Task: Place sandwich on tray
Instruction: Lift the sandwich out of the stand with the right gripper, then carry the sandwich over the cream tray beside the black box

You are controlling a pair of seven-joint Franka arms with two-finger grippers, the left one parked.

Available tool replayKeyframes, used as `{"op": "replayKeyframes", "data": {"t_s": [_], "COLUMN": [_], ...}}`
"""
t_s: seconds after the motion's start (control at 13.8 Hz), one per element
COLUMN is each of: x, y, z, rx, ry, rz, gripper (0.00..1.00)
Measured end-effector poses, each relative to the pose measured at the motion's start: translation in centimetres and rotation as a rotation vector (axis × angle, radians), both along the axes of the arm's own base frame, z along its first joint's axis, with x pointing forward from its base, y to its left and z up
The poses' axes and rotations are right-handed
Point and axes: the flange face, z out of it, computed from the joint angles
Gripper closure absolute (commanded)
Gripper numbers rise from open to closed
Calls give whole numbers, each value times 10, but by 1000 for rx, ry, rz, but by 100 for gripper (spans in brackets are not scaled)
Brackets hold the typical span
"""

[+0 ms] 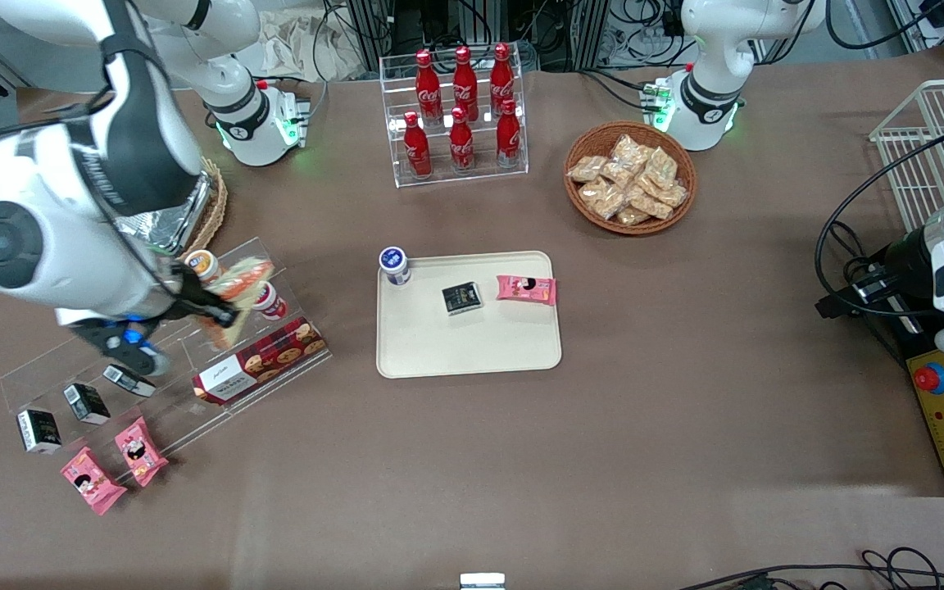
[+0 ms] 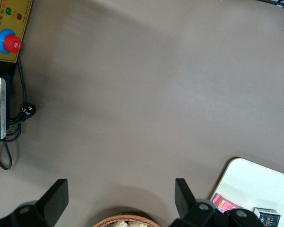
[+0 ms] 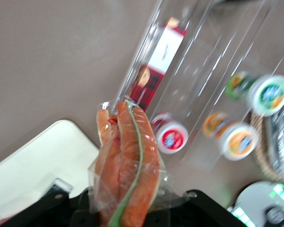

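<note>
My right gripper (image 1: 222, 314) is shut on the sandwich (image 1: 236, 293), a clear-wrapped wedge with orange and green filling, and holds it above the clear acrylic shelf (image 1: 169, 360) toward the working arm's end of the table. In the right wrist view the sandwich (image 3: 128, 165) sticks out from between the black fingers (image 3: 199, 208). The cream-beige tray (image 1: 469, 344) lies in the middle of the table, apart from the gripper; its corner shows in the right wrist view (image 3: 33, 161). It holds a small cup (image 1: 394, 265), a black packet (image 1: 462, 297) and a pink packet (image 1: 526, 288).
The shelf holds a red cookie box (image 1: 259, 361), lidded cups (image 1: 203, 264), black packets (image 1: 83, 403) and pink packets (image 1: 141, 451). A foil container (image 1: 173, 225) lies farther back. A cola bottle rack (image 1: 460, 115) and a snack basket (image 1: 629, 178) stand farther from the camera than the tray.
</note>
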Motion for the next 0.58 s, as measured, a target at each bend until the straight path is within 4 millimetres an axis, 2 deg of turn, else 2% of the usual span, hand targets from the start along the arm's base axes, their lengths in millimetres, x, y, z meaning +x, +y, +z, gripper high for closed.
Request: {"op": "replayKeyframes", "data": {"t_s": [0.29,0.58], "x": [5,10], "y": [68,137], "z": [-41,-108], "rx": [-22,-34], "ry": [-36,-81], "rz": [-227,-429], "gripper": [100,100]}}
